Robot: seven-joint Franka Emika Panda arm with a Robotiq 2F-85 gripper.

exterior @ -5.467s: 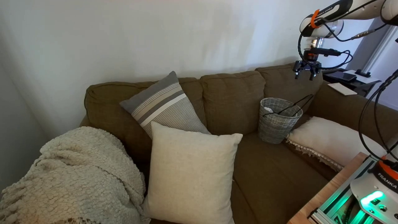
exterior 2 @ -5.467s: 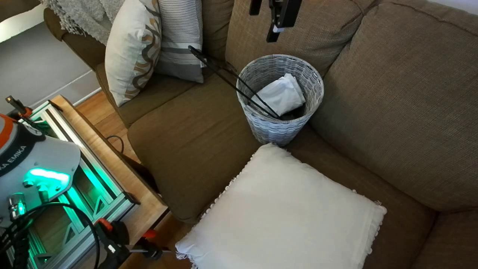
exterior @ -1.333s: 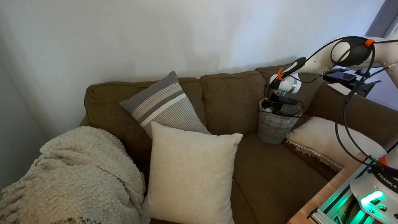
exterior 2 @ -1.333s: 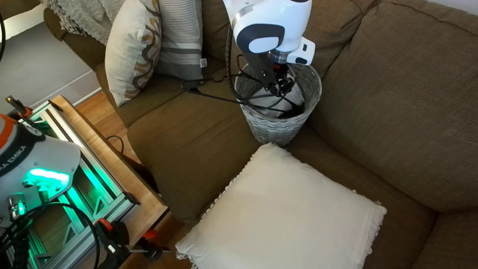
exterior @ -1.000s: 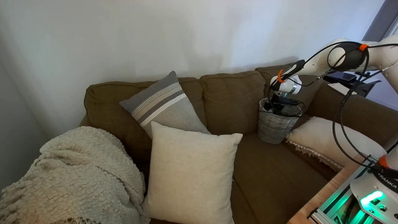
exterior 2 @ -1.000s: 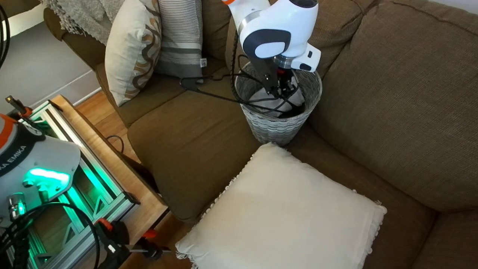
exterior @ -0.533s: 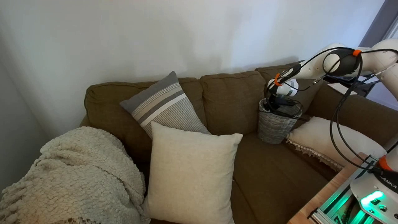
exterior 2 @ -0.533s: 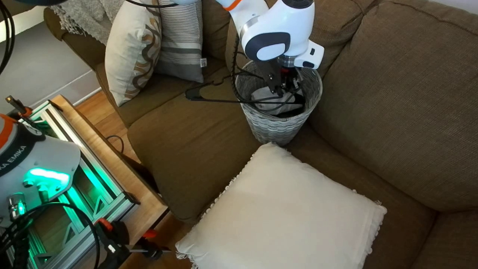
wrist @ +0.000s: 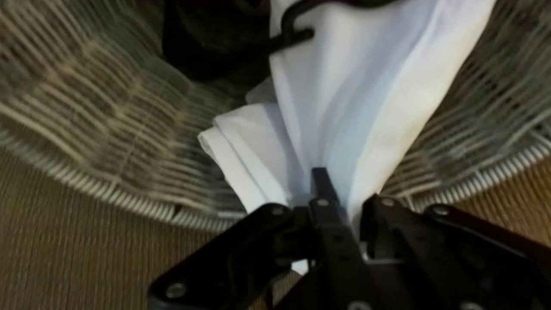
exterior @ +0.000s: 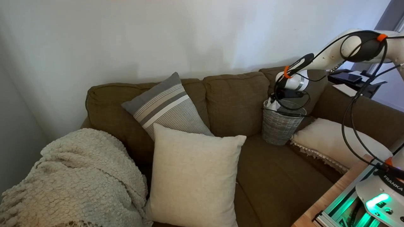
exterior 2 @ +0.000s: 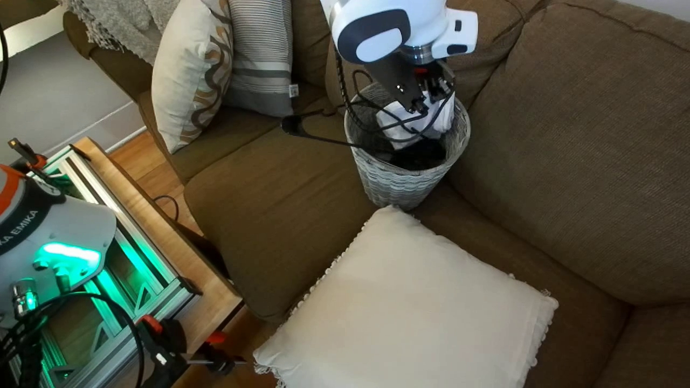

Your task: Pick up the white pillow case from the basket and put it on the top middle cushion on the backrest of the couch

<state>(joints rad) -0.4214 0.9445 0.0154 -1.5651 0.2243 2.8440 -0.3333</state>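
Note:
The white pillow case (wrist: 344, 86) hangs in folds from my gripper (wrist: 344, 202), which is shut on its upper part in the wrist view. Its lower folds still lie inside the grey wicker basket (exterior 2: 388, 186), while the top of the pillow case (exterior 2: 444, 118) is near the rim. A bit of the white pillow case (exterior: 273, 105) shows above the basket rim in an exterior view, just below the dark gripper. The fingertips are partly covered by cloth. The couch's middle backrest cushion (exterior: 236, 104) stands upright beside the basket.
A black basket handle (exterior 2: 294, 125) leans out over the seat. Beside the basket lies a fringed white cushion (exterior 2: 415, 302). A striped cushion (exterior: 170, 104), a cream cushion (exterior: 195, 176) and a fluffy blanket (exterior: 82, 170) occupy the couch's far end from the arm.
From open above the basket, my gripper went down inside and shut on the pillow case. Over the last half second it has risen, lifting the cloth toward the rim.

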